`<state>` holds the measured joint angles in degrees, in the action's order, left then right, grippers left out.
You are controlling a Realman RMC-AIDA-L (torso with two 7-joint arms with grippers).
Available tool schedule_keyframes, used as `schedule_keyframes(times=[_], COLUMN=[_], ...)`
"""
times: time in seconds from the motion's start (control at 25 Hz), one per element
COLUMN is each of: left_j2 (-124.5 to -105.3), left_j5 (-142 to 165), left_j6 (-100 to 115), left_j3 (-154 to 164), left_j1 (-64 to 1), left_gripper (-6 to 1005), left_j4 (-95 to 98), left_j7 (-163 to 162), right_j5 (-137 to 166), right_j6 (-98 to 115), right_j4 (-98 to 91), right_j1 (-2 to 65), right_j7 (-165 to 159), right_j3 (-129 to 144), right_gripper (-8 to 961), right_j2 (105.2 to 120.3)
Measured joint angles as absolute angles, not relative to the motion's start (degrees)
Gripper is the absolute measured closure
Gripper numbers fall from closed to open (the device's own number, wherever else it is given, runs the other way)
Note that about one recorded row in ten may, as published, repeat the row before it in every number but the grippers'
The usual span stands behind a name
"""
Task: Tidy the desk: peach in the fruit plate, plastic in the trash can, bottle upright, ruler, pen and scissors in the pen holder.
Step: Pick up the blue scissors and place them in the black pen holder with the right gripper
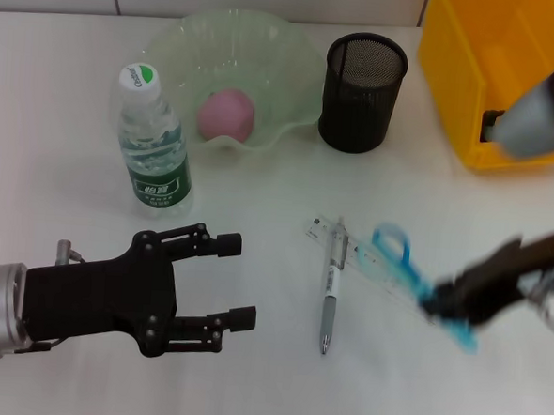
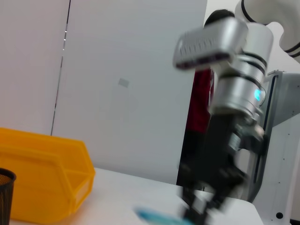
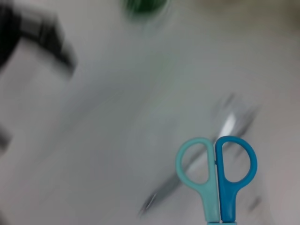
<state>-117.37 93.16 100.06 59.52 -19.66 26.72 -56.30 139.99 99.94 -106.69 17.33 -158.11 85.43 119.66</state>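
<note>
1. The right gripper (image 1: 452,305) is clenched on the blade end of the scissors (image 1: 409,272), low over the table (image 1: 64,157) at the right of the head view. Their handles point toward the middle of the desk.
2. Only the right wrist view shows the two finger loops (image 3: 216,164) plainly, one pale teal and one deeper blue, side by side. The table beyond them is smeared there.
3. The head view shows the scissors' handles over the clear ruler (image 1: 368,260), with the pen (image 1: 331,291) lying across the ruler's far end.
4. The left gripper (image 1: 230,282) hovers near the front left of the table, jaws spread wide, grasping nothing.
5. The left wrist view looks across at the right arm and the blurred blue scissors (image 2: 154,216) under it.
6. The bottle (image 1: 154,144) stands upright beside the fruit plate (image 1: 174,46), the peach (image 1: 227,113) inside the plate.
7. The mesh pen holder (image 1: 362,92) stands just right of the plate, and the yellow bin (image 1: 464,78) sits at the far right corner.
</note>
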Motion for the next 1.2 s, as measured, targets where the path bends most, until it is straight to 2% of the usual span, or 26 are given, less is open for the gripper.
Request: schedule_keyframes(times=[0.24,0.32,0.44,0.52,0.92,1.2], left_j2=[-117.49,-117.5,-117.53,-117.59,-117.63,-117.69], left_j5=[93.2,93.2,93.2,93.2,93.2,93.2], left_j6=[100.4,100.4,100.4,100.4,100.4,100.4], left_j3=[58.7,58.6,58.6,58.6,58.3,58.3], left_j1=[-19.6,-19.5,-19.6,-19.6,-19.7,-20.0], left_gripper=[189,189,189,189,189,189], left_j4=[26.8,26.9,26.9,26.9,26.9,26.9], left_j7=[-55.9,-55.9,-55.9,-55.9,-55.9,-56.0], right_j5=[130.0,118.4,109.8,94.2,56.3,52.4], right_j6=[81.3,68.8,61.9,53.9,52.0,53.4], right_j4=[-103.2,-95.0,-88.6,-77.1,-43.5,-31.8], right_j1=[14.2,13.7,14.0,15.6,24.6,30.3], right_j7=[-147.2,-136.7,-127.2,-107.8,-55.8,-49.8], right_j3=[76.9,75.4,75.1,75.2,74.6,74.9], right_gripper=[742,741,740,738,733,730], right_j2=[119.63,119.35,119.36,119.54,119.35,119.4])
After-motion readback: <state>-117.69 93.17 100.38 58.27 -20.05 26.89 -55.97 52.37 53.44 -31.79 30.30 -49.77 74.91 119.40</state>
